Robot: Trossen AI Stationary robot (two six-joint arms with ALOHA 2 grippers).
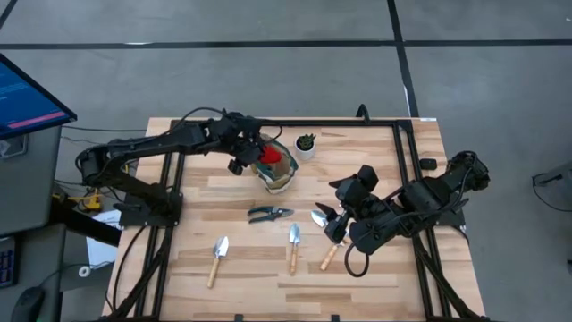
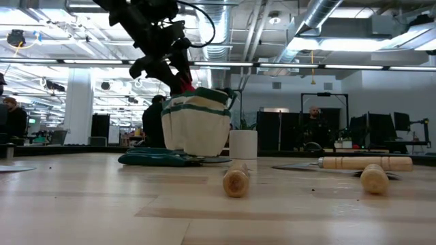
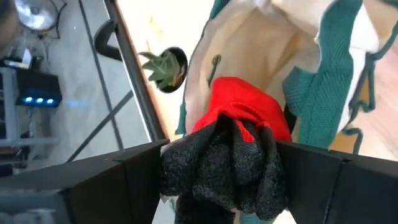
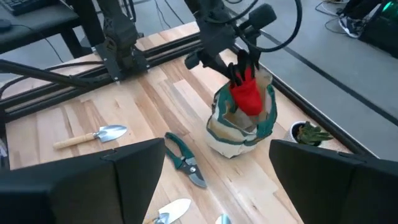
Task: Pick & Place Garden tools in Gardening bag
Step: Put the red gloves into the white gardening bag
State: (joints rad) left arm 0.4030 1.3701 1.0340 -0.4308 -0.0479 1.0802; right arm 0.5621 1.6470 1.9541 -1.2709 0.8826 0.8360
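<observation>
Trowels [image 1: 293, 247] x4, shears [image 1: 268, 214] x1 on table; left gripper [image 1: 258, 155] clamps red glove [image 1: 271, 156], right gripper [image 1: 332, 224] released.

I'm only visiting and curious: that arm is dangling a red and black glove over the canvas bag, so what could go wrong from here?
Two things, I'd guess. The left gripper holds the red and black fabric glove only partly inside the beige canvas bag with green trim; released now, it might drape over the rim instead of dropping in. The soft bag could also tip or slide if pushed, and the small white pot with a spiky plant stands close beside it.
</observation>
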